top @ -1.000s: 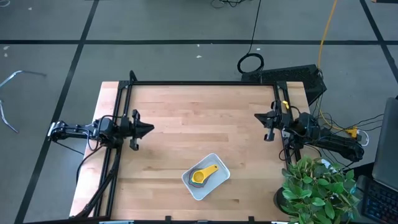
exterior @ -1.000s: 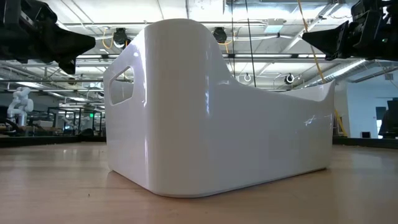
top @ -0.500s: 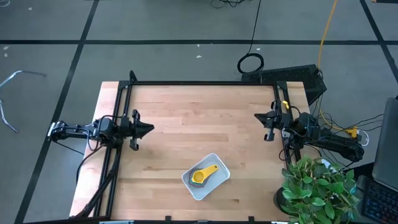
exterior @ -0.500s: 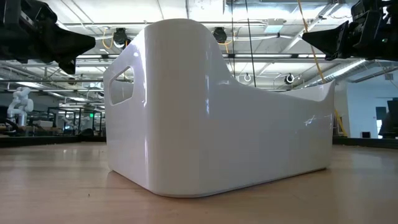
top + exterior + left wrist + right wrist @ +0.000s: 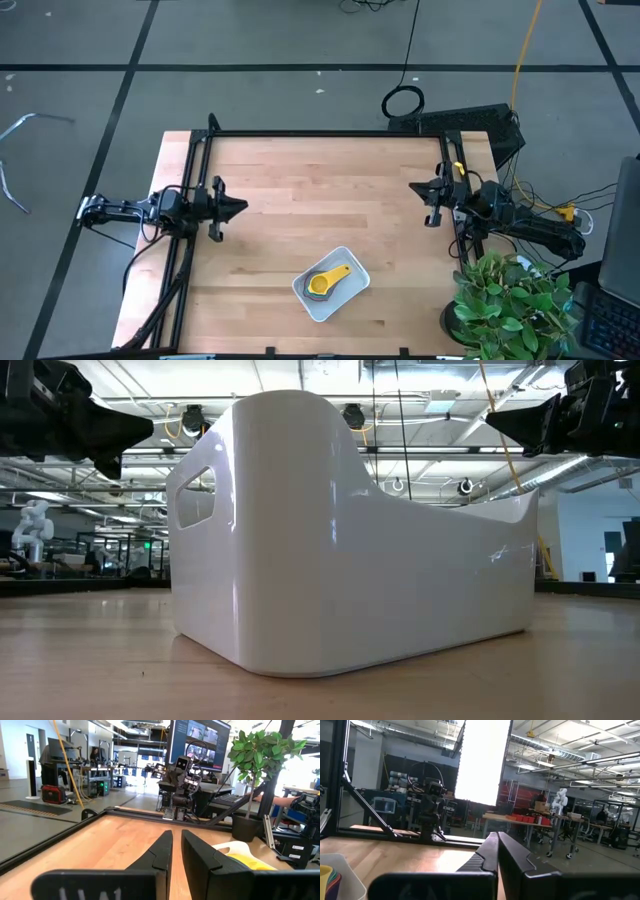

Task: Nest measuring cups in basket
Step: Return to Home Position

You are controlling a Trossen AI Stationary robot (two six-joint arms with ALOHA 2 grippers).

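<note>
The white basket (image 5: 331,283) stands on the table near its near edge, and fills the low view as a white wall (image 5: 340,540). Inside it lies a stack of nested measuring cups (image 5: 322,283) with the yellow one on top, its handle pointing toward the far right. The left wrist view shows the yellow cup (image 5: 247,862) over the basket rim; the right wrist view shows coloured cup edges (image 5: 331,875) in the basket. My left gripper (image 5: 243,208) hovers slightly open at the table's left side. My right gripper (image 5: 413,187) hovers shut at the right side. Neither touches anything.
A black frame rail (image 5: 320,134) runs along the table's far edge, with more rails down the left and right sides. A potted green plant (image 5: 510,300) stands off the near right corner. Bare wood lies between the two grippers.
</note>
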